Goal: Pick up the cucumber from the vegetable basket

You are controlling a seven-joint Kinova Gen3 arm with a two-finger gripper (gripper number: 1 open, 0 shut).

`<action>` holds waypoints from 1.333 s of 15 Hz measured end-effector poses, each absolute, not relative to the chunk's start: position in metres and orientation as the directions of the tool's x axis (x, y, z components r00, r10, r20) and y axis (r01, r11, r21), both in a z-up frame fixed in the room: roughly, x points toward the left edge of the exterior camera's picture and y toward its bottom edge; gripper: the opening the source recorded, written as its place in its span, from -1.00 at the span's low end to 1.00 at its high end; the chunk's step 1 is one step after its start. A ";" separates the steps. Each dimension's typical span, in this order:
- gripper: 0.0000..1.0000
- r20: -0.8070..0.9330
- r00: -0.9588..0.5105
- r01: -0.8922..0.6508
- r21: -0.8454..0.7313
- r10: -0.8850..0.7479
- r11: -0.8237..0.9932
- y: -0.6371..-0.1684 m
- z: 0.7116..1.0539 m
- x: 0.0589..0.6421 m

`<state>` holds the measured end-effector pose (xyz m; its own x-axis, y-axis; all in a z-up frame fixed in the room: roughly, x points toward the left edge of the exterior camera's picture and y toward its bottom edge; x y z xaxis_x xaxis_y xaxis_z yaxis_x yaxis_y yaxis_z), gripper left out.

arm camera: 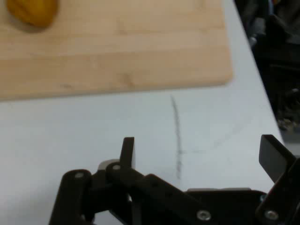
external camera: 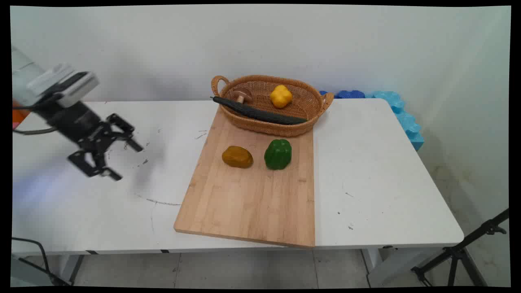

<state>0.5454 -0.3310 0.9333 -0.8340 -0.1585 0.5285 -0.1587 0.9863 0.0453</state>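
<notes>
My black gripper [external camera: 127, 162] hangs open over the bare white table at the left, holding nothing; in the hand view its fingers [arm camera: 127, 151] stand wide apart around the gripper's middle [arm camera: 199, 152]. A wooden cutting board [external camera: 252, 199] lies to its right, its edge and corner also in the hand view [arm camera: 140, 51]. On the board sit a brown-yellow potato [external camera: 237, 156], seen at the hand view's top left [arm camera: 32, 11], and a green bell pepper [external camera: 278, 154]. Behind stands a wicker basket [external camera: 301, 126] holding a dark cucumber [external camera: 260, 113], a mushroom [external camera: 243, 95] and a yellow pepper [external camera: 281, 96].
Blue foam pieces [external camera: 403, 116] lie along the wall off the table's far right corner. A black tripod [external camera: 460, 254] stands on the floor at the lower right. Scuff marks [external camera: 156, 201] cross the tabletop left of the board.
</notes>
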 end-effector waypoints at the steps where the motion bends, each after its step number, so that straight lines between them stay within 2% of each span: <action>1: 1.00 0.530 -0.832 -0.174 0.036 -0.166 0.984 -0.339 0.935 0.537; 20: 1.00 0.518 -0.827 -0.345 -0.165 -0.217 0.924 -0.516 0.925 0.409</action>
